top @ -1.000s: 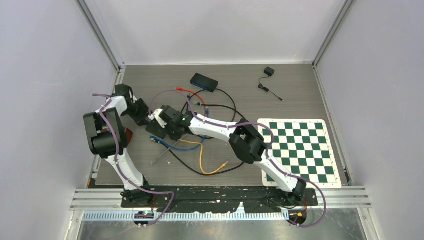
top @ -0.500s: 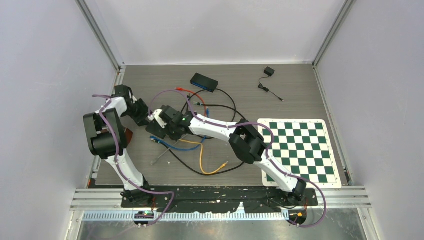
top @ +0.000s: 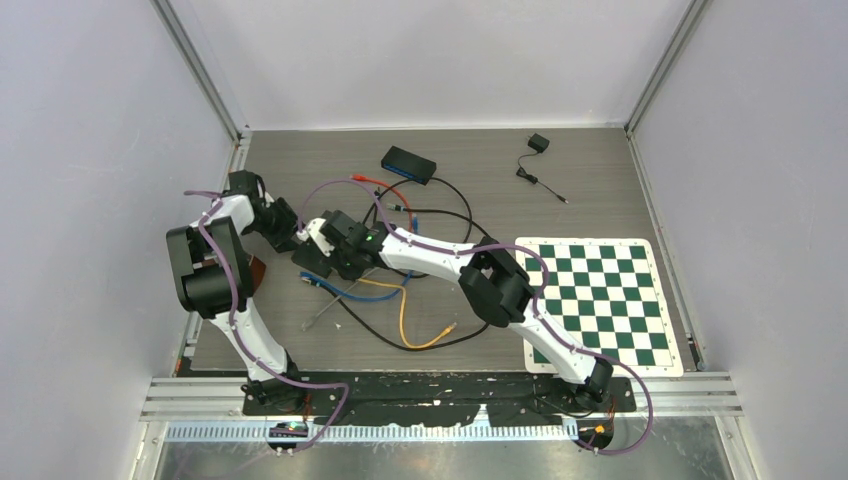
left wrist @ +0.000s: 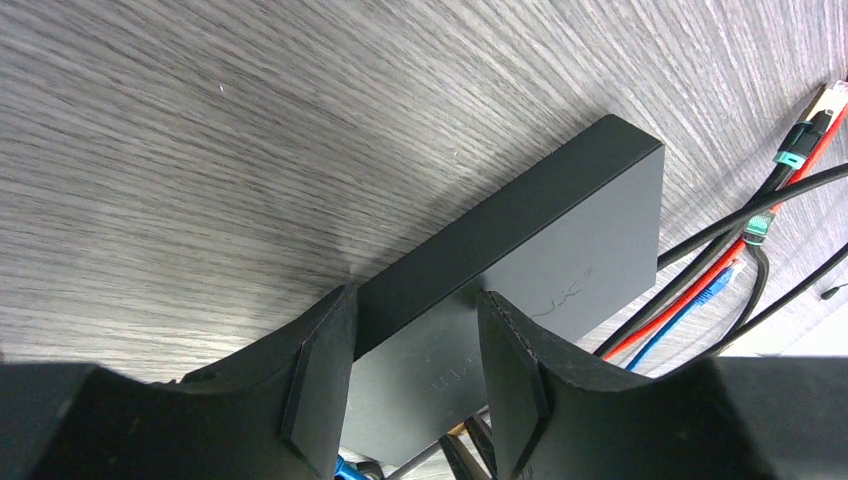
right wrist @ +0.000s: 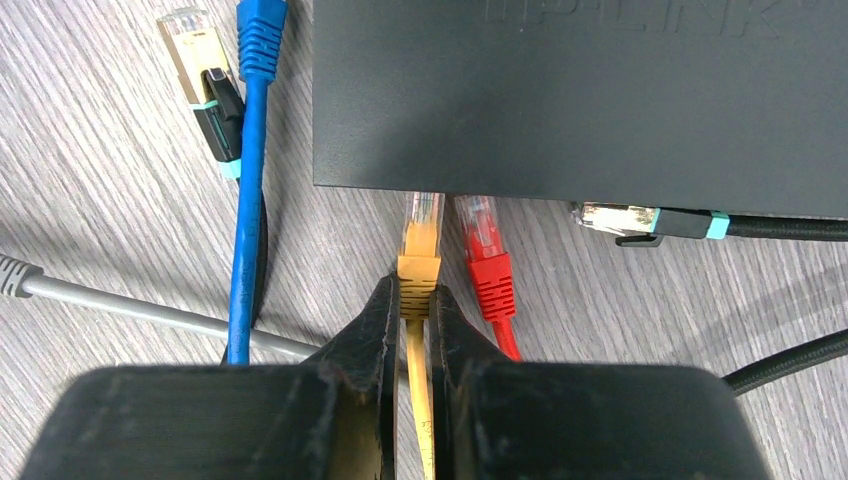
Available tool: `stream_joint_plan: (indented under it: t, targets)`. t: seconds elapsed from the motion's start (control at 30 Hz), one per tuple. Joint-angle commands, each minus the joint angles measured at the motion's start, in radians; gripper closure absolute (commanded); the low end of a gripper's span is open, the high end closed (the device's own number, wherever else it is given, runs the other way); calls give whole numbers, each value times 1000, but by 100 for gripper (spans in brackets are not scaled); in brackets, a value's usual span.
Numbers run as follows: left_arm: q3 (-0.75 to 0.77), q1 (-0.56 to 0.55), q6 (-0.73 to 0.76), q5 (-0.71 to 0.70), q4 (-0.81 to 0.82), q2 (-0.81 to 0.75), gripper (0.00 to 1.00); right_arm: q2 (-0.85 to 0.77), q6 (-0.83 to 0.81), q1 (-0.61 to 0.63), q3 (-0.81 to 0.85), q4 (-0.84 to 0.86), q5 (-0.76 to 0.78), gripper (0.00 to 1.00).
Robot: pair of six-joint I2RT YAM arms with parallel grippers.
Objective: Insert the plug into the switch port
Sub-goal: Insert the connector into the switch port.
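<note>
The black switch (right wrist: 600,100) lies flat on the grey wood table, and my left gripper (left wrist: 415,330) is part open over it, one finger on each long side of the switch (left wrist: 560,230). My right gripper (right wrist: 415,300) is shut on the yellow plug (right wrist: 418,262), just behind its boot. The plug's clear tip reaches under the switch's front edge, at a port. A red plug (right wrist: 488,275) sits in the port beside it on the right. In the top view both grippers meet at the switch (top: 312,262), left of centre.
A blue cable (right wrist: 250,150), a gold-and-black plug (right wrist: 205,80) and a grey cable (right wrist: 120,305) lie left of the yellow plug. A black plug (right wrist: 650,222) lies to the right. A second black box (top: 408,163) is at the back, a chequered mat (top: 600,300) on the right.
</note>
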Motion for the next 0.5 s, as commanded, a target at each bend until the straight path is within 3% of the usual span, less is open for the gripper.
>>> stream_joint_plan:
  t: [0.0, 0.47]
  targets:
    - [-26, -19, -33, 55, -30, -12, 51, -93, -18, 7, 12, 195, -35, 95]
    - [-29, -18, -33, 55, -34, -19, 50, -135, -66, 24, -31, 240, -2, 95]
